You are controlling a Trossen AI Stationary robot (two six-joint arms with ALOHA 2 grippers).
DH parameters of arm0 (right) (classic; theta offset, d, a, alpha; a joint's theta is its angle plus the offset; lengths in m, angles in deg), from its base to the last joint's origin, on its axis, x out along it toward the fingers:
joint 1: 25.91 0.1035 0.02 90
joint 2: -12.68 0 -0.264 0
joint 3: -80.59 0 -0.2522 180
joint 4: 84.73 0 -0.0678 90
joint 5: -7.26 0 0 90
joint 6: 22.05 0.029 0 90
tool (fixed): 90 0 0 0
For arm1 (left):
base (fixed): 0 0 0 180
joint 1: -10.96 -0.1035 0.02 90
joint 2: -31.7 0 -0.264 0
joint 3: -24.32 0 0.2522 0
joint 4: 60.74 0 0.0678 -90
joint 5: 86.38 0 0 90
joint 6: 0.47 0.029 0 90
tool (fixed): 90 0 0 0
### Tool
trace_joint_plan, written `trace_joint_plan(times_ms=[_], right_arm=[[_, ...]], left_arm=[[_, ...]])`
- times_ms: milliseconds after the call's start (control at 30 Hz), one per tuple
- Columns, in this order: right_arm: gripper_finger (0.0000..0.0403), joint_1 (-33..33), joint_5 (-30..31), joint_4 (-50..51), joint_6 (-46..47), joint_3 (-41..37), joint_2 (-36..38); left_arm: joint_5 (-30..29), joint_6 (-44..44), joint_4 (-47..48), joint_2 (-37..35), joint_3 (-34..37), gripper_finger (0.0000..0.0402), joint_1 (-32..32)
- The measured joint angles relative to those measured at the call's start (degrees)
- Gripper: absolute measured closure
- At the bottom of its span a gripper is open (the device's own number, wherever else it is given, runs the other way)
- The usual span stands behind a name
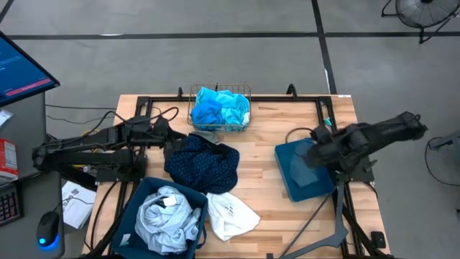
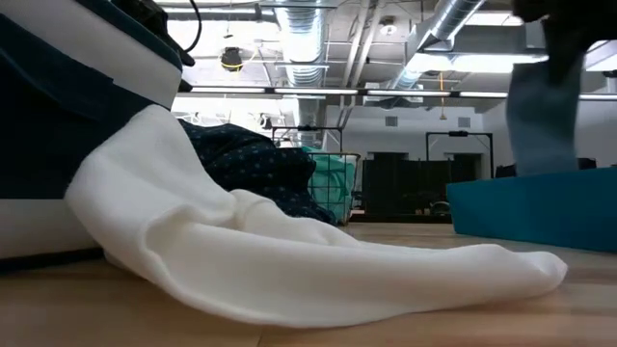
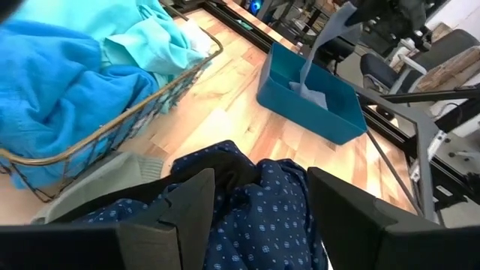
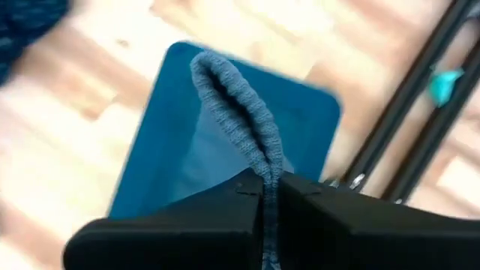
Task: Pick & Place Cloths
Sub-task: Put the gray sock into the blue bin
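Mid-placing: right claw (image 4: 264,196) clamped on grey cloth (image 4: 241,112) above teal bin (image 4: 180,120), release next; left claw (image 3: 259,199) half-open, empty, over navy dotted cloth (image 3: 270,217).

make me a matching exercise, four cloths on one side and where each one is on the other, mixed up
Cloths:
1. turquoise cloth
2. navy dotted cloth
3. white cloth
4. grey cloth

Places:
A. pinched in the shut right hand, hanging over the right teal bin
B. in the wire basket
C. spread on the wood beside the near-left bin
D. heaped mid-table, in front of the open left hand

Pairs: 1-B, 2-D, 3-C, 4-A
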Motion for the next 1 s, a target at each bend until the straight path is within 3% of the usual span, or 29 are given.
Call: trace_joint_plan(times_ms=[133,367,767,1000], right_arm=[[0.0403,-4.42,2.22,-0.11,-7.39,0.0,-2.96],[0.0403,-2.8,0.4,-1.83,-9.67,-1.85,-7.13],[0.0403,-0.8,-14.23,-24.16,-9.74,-21.53,-5.43],[0.0388,0.38,-18.7,-30.27,-10.18,-25.92,-5.43]], left_arm=[[0.0,0.0,0.04,0.0,0.0,0.0207,0.0],[0.0,0.0,0.06,0.0,0.0,0.0207,0.0],[0.01,0.5,0.09,0.0,0.0,0.0207,0.0],[0.02,0.48,0.09,0.02,0.0,0.0207,0.0]])
